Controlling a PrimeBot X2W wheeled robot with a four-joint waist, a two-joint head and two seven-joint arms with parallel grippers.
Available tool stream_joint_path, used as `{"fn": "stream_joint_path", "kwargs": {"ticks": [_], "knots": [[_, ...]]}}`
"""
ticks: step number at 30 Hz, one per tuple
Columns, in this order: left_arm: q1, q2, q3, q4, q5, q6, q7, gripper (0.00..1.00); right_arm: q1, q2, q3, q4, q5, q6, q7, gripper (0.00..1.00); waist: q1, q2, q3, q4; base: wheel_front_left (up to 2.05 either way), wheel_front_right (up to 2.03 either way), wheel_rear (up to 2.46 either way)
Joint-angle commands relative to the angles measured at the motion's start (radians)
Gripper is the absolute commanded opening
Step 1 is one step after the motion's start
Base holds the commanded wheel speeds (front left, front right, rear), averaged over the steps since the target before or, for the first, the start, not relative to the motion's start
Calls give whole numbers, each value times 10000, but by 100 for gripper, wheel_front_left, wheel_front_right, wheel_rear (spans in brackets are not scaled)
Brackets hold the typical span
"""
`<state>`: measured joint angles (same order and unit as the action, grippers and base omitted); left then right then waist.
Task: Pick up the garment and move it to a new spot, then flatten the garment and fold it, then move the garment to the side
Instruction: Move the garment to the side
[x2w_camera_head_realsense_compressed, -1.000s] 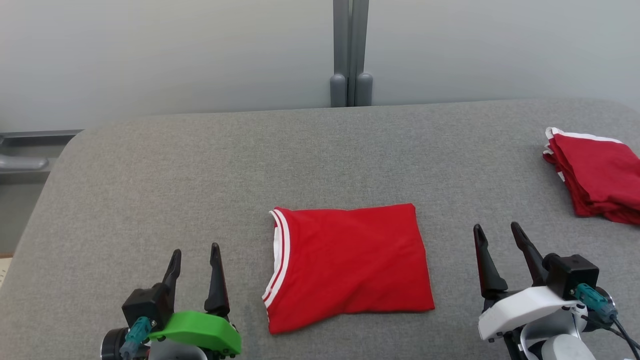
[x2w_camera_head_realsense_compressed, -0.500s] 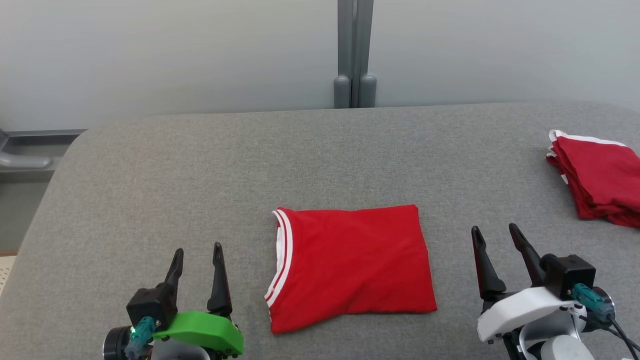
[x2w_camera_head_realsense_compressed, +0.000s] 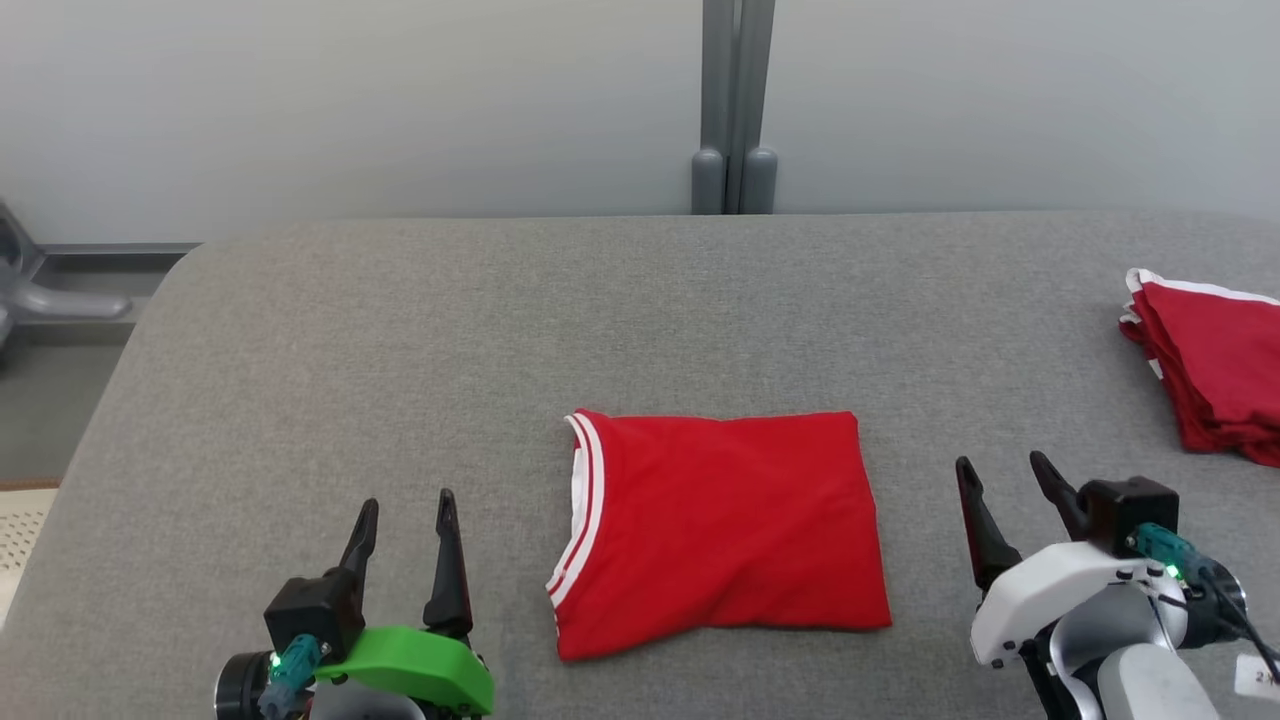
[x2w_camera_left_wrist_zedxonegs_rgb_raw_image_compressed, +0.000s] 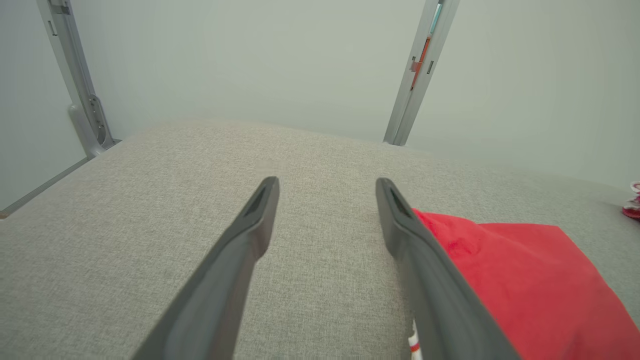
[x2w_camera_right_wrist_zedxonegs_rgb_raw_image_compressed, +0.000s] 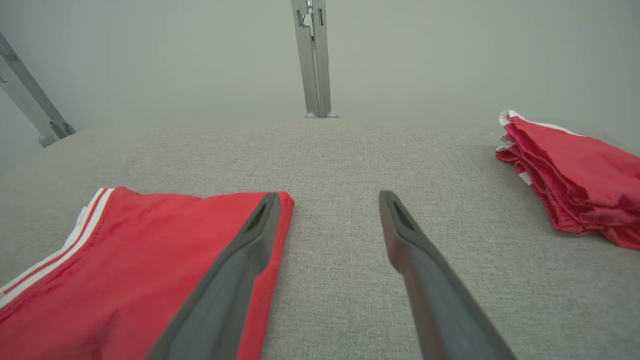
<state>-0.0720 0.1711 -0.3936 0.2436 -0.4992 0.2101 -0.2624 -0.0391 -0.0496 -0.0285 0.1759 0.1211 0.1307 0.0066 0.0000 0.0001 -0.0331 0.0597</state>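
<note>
**Head view.** A red garment (x2w_camera_head_realsense_compressed: 720, 530), folded into a rough rectangle, lies flat on the grey fabric-covered table (x2w_camera_head_realsense_compressed: 400, 330). It sits close to the near edge, between the two grippers. Its white-striped trim (x2w_camera_head_realsense_compressed: 580, 510) runs along the left edge, and the top surface shows a few shallow creases.

The left gripper (x2w_camera_head_realsense_compressed: 407, 500), which carries a green cover, is at the near left, beside the garment and apart from it. Its two dark fingers stand spread wide with nothing between them. The right gripper (x2w_camera_head_realsense_compressed: 1001, 462), on a white housing, is at the near right, clear of the garment. Its fingers are also spread wide and empty. Neither gripper touches the table.

A stack of red garments (x2w_camera_head_realsense_compressed: 1215, 375) with white edging rests at the far right of the table, well apart from the folded piece. Behind the table stands a pale wall (x2w_camera_head_realsense_compressed: 300, 100) with a grey vertical post (x2w_camera_head_realsense_compressed: 735, 100).

**Left wrist view.** Bare table shows between the spread fingers. The garment (x2w_camera_left_wrist_zedxonegs_rgb_raw_image_compressed: 525, 280) lies to the right, partly hidden behind one finger.

**Right wrist view.** The garment (x2w_camera_right_wrist_zedxonegs_rgb_raw_image_compressed: 140, 260) lies to the left, its right edge passing behind one finger. Bare table shows between the fingers, and the stack (x2w_camera_right_wrist_zedxonegs_rgb_raw_image_compressed: 575, 180) is at the far right.
</note>
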Motion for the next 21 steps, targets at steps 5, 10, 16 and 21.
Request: {"fn": "stream_joint_path", "kwargs": {"ticks": [5, 10, 16, 21], "knots": [[-158, -9, 87, 14, 8, 4, -28, 100, -644, -19, -380, 353, 23, -3, 1473, 100, 0, -1, 210, 659, 0, 0, 0], [-26, 86, 212, 23, 4, 5, -28, 100, -1240, -138, -492, 1033, 757, -3, 2769, 100, 0, -1, 464, 1236, 0, 0, 0], [-118, 62, 353, -113, 72, 24, -29, 100, -1646, -430, -303, 1927, 1618, -3, 3918, 100, 0, -1, 912, 1887, 0, 0, 0], [-223, 0, 488, -179, 131, -20, -29, 100, -1949, -663, -214, 2487, 2122, -3, 4321, 100, 0, -1, 1246, 2241, 0, 0, 0]]}}
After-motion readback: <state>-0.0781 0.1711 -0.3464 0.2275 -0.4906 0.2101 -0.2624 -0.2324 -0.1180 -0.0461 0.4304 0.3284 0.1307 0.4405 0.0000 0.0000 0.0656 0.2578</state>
